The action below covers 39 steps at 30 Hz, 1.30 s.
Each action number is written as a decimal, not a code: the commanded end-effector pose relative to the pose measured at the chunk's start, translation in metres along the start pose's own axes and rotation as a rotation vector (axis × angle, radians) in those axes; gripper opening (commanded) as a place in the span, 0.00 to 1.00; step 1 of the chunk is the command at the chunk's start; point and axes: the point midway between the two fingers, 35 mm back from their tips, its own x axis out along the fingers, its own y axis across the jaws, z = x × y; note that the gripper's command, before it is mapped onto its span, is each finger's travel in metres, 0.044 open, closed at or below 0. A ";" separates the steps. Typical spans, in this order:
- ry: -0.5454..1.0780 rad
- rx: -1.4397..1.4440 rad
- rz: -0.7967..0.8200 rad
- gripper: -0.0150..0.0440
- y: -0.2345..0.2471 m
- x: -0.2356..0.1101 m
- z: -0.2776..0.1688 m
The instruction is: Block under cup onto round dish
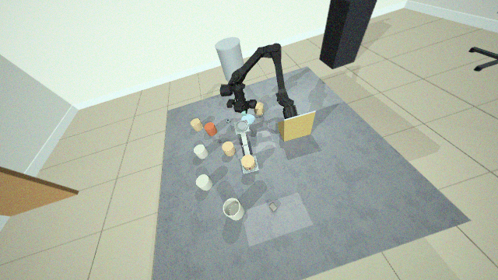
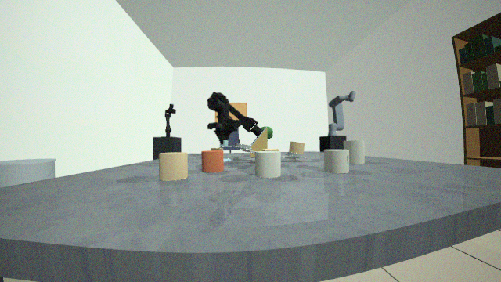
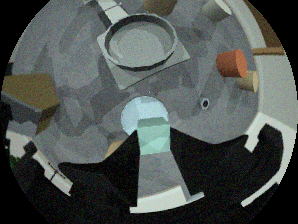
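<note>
My gripper (image 1: 243,111) (image 3: 152,131) is shut on a small pale green block (image 3: 154,133). It holds the block just above the pale blue round dish (image 1: 249,119) (image 3: 135,113). The small balance (image 1: 245,143) lies beside the dish. Its far end is a bare ring pad (image 1: 242,126) (image 3: 140,44). A tan cup (image 1: 247,161) (image 2: 297,147) stands on its near end. A second tan cup (image 1: 259,108) stands on the table behind the dish, apart from it.
Several loose cylinders stand left of the balance: tan ones (image 1: 196,124) (image 1: 228,148), an orange one (image 1: 210,128) and white ones (image 1: 201,152) (image 1: 204,182). An open white cup (image 1: 233,209) is nearer. A yellow board (image 1: 296,125) stands to the right.
</note>
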 end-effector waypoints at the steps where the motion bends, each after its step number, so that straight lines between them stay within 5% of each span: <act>1: 0.016 -0.006 -0.006 0.25 0.005 0.010 -0.018; 35: 0.023 -0.007 -0.008 0.25 0.005 0.073 -0.023; 39: 0.027 0.001 -0.011 0.43 0.004 0.068 -0.024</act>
